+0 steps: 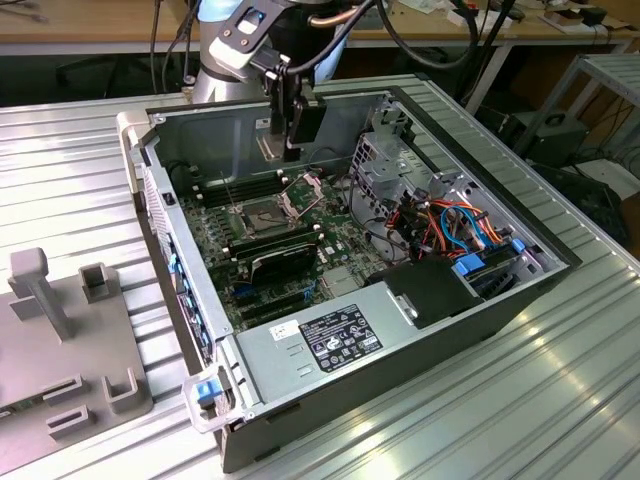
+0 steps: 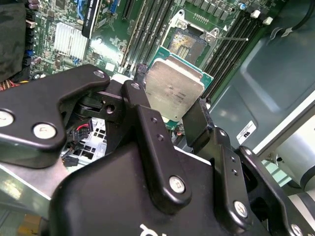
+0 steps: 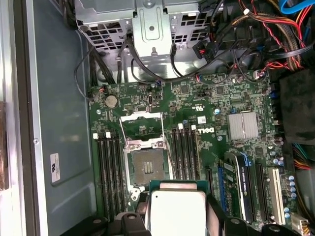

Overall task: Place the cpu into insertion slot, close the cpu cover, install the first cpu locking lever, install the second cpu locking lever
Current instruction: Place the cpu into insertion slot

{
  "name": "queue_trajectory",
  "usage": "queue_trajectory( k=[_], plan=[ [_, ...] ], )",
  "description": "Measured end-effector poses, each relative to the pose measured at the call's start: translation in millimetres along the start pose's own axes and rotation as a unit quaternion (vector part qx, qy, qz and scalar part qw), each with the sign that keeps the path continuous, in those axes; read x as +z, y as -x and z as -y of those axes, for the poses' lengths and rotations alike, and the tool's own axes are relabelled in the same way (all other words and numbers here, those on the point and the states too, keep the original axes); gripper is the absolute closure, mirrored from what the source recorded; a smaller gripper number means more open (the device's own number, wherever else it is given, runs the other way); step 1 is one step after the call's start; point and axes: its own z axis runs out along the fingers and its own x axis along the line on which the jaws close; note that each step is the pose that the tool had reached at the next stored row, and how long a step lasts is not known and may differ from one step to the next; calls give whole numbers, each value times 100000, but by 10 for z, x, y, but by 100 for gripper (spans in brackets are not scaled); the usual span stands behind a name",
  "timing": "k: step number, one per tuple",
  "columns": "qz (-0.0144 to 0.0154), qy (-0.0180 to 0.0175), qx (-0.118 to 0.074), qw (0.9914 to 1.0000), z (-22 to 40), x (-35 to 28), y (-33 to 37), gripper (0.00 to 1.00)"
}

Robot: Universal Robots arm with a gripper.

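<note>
- I am gripping the cpu (image 2: pixel 174 88) by two opposite edges, with my pincer (image 2: pixel 167 101) closing on it and its silver-grey face showing between the black fingers (image 2: pixel 147 128).
- In the first wrist view the cpu (image 3: pixel 177 211) is sitting between the tips of the pincer (image 3: pixel 177 219), with its green rim showing along one edge.
- I am holding the cpu in the air over the green board (image 3: pixel 216 103), near the slot (image 3: pixel 147 164) but apart from it and not seated.
- The slot (image 2: pixel 189 42) is lying uncovered, with its contact field showing.
- The cover (image 3: pixel 141 129) is standing swung up from the slot; in the exterior view it (image 1: pixel 305 190) is tilting away from the slot (image 1: pixel 262 213).
- A thin wire lever (image 2: pixel 231 38) is sticking out, unlatched, beside the slot.
- The case (image 1: pixel 300 400) is lying on its side, open, on the ribbed metal worktop (image 1: pixel 560 400), and my arm is reaching down into its far end.
</note>
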Motion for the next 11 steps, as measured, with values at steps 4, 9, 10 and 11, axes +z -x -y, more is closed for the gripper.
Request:
queue_trajectory(
  k=[4,9,10,11],
  plan=[
    [-23,-1,0,100000,2,52,-2,45],
    [-86,-9,1,100000,4,97,-3,45],
    [-96,-8,4,100000,4,104,-3,45],
    [-127,-12,3,100000,5,116,-3,45]
  ],
)
